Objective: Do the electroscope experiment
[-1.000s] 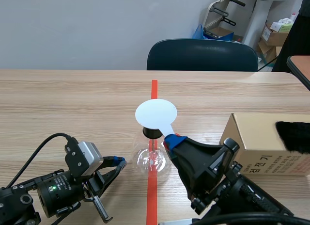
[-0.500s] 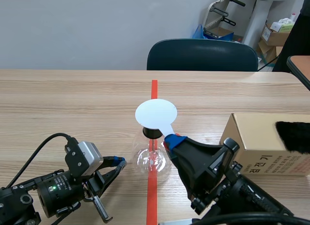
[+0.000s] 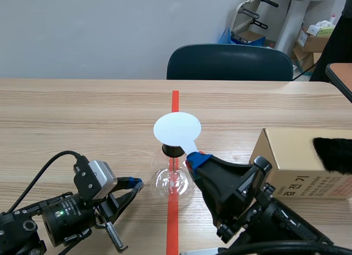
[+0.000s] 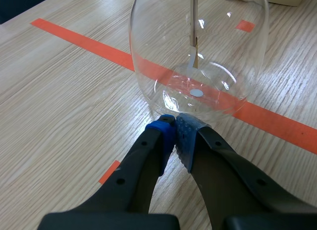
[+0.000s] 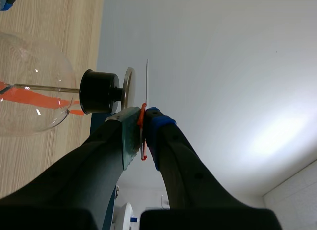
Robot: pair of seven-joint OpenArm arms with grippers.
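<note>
Left claw [image 4: 174, 135] is sitting pressed together on the surface [image 4: 59, 91], tips right against the electroscope [image 4: 198, 66]. This view is showing the rod [image 4: 193, 17] inside the glass. Right claw [image 5: 142, 122] is pinching a white disc [image 5: 147, 84], edge-on here and hanging just off the electroscope's metal plate [image 5: 129, 88].

Bright, even, diffuse indoor light; shadows on the worktop [image 3: 82, 117] are faint and soft. Small white glints dot the glass flask [image 4: 228, 51]. A pale glow spreads across the wall [image 5: 223, 66] behind.
</note>
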